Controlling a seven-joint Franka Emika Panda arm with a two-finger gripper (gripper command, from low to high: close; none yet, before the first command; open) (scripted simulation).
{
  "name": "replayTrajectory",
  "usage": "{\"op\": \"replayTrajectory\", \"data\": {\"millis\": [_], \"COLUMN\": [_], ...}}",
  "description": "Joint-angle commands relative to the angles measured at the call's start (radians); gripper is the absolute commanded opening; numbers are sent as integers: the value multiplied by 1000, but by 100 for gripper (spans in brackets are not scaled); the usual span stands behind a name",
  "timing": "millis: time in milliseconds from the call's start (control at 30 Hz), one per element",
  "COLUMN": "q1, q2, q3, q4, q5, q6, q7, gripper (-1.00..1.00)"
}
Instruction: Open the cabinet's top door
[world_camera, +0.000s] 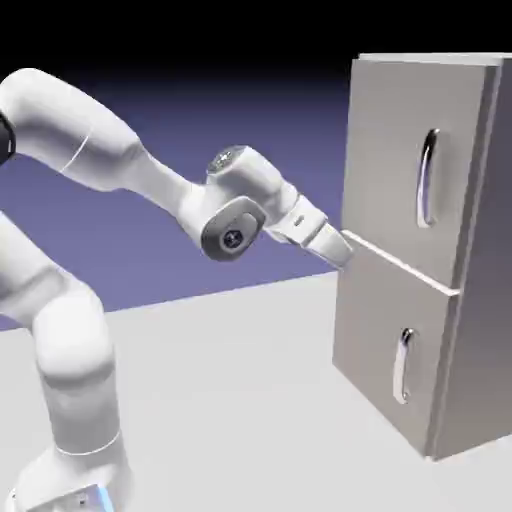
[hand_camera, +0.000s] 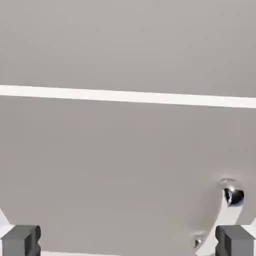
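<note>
The top door (world_camera: 395, 165) fills the upper half of the cabinet (world_camera: 470, 330), shut and flush, at the right of the exterior view. The gripper (world_camera: 345, 252), its fingers spread wide and holding nothing, hovers before the cabinet's front, toward its far left edge, at the pale seam (hand_camera: 125, 96) between the doors. The door looks rigid and probably swings stiffly; its handle (world_camera: 428, 178), a slick upright silver bar, is the likely place to grasp. The lower door (world_camera: 385, 340) sits beneath. Nothing blocks the way.
</note>
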Motion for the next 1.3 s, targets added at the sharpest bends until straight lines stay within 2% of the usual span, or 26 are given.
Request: {"op": "replayTrajectory", "data": {"millis": [0,1267], "q1": [14,540], "q2": [-5,-202], "q3": [-16,-610], "q4": [8,322], "q5": [-44,-1696], "q6": [-1,-37], "q7": [33,1284], "gripper": [0,0]}}
